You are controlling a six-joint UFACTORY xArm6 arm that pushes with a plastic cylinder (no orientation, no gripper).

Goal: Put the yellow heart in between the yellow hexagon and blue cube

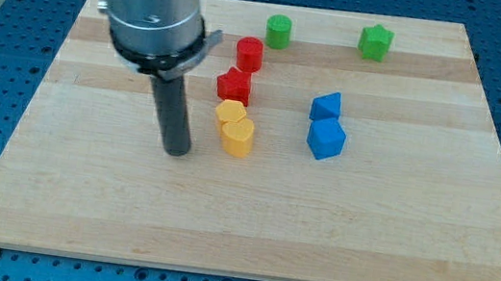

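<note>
Standing upright on the bench (78, 196), my tip (176, 151), a bare rod holding nothing, just left of yellow heart (239, 135), which touches yellow hexagon (231, 113); blue cube (326, 139) well right.

Eight blocks sit on one wooden board (412, 239). Two are yellow: a hexagon (230, 113) and a heart (239, 135). Two are red: a cylinder (249, 54) and a star-like block (234, 85). Two are green: a cylinder (278, 31) and a star (376, 42). Two are blue: a cube (326, 139) and an angular block (326, 106). One rod shows, with my tip (177, 151).
</note>
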